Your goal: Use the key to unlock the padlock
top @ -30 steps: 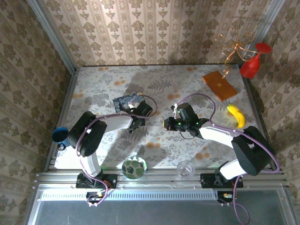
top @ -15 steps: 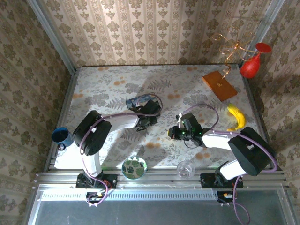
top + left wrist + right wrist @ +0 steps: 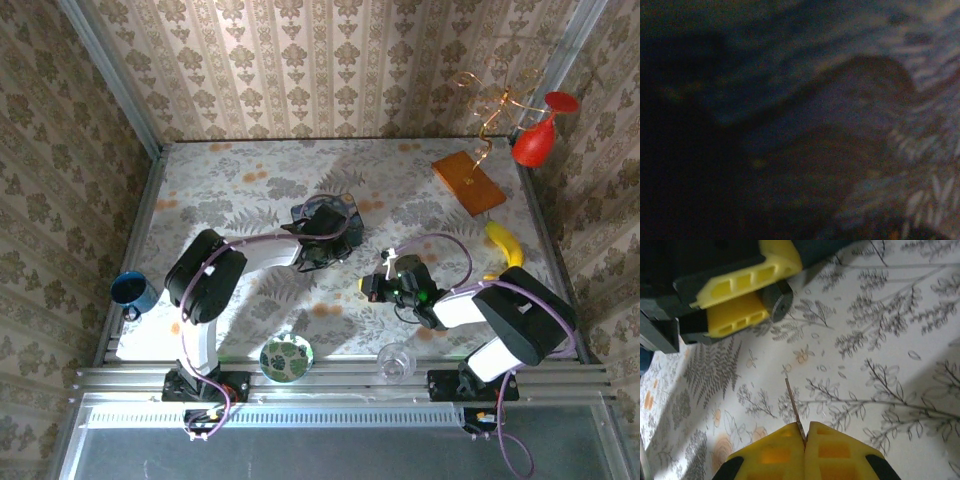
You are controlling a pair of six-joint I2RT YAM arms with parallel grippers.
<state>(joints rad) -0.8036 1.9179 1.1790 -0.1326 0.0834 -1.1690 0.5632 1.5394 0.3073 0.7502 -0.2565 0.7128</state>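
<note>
Leaf-patterned counter (image 3: pixel 890 340) spreads beneath. Pressed together, the right hand (image 3: pixel 804 432) pinches the key (image 3: pixel 794 405), its tip pointing toward the padlock (image 3: pixel 779 304) clamped in the left hand (image 3: pixel 774 287), near but apart.

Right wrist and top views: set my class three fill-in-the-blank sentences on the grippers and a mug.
The right gripper, its fingers coloured ____, is shut on the key.
The left gripper holds the dark grey ____.
In the top view, the mug is coloured ____.
Missing words: yellow; padlock; blue.
</note>
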